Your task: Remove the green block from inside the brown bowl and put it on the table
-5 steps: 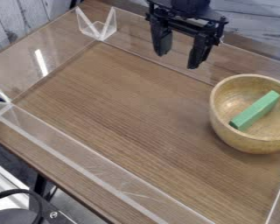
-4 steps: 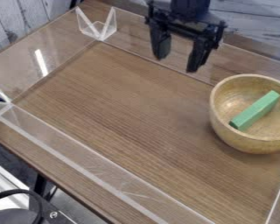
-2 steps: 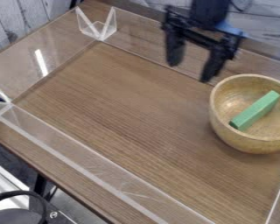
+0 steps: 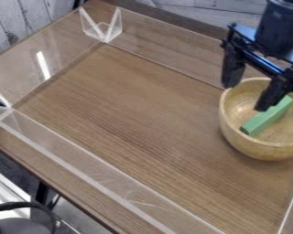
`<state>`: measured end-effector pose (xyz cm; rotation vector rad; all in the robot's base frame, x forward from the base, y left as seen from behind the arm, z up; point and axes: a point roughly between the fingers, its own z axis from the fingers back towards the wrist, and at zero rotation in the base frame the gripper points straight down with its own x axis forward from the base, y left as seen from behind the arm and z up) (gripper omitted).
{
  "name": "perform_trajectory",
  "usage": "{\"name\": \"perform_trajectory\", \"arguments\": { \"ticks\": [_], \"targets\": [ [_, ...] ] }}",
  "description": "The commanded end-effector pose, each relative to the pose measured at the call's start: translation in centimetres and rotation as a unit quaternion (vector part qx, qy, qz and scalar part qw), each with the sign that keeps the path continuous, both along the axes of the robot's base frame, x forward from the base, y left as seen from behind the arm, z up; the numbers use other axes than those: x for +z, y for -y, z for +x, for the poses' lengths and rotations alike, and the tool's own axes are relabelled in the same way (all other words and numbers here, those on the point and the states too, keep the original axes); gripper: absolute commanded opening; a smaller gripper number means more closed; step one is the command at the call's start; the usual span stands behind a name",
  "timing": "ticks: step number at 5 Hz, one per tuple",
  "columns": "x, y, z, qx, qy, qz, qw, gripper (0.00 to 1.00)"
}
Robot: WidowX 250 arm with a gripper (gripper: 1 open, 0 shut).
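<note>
The green block (image 4: 269,116) lies tilted inside the brown bowl (image 4: 241,133), which stands on the table (image 4: 124,110) at the right. My gripper (image 4: 256,80) hangs open above the bowl's far rim, pointing down. Its left finger is over the rim and its right finger reaches down just above the block's upper end. Nothing is held between the fingers.
Low clear acrylic walls (image 4: 63,151) edge the tabletop. A folded clear acrylic piece (image 4: 102,25) stands at the far left corner. Bare wood-grain surface lies left of the bowl.
The gripper has travelled right from the table's far middle to over the bowl, sinking slightly and rolling a little. It stays open. Bowl and block are unmoved.
</note>
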<state>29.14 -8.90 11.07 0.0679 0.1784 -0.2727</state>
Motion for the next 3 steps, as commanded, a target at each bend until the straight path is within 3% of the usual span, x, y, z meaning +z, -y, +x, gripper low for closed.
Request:
{"name": "perform_trajectory", "arguments": {
  "ticks": [1,3],
  "targets": [
    [0.9,0.9,1.7,-0.01,0.048,-0.008,0.9988,1.0],
    [-0.5,1.7,2.2,-0.002,0.053,-0.045,0.9976,1.0]
  ]
}}
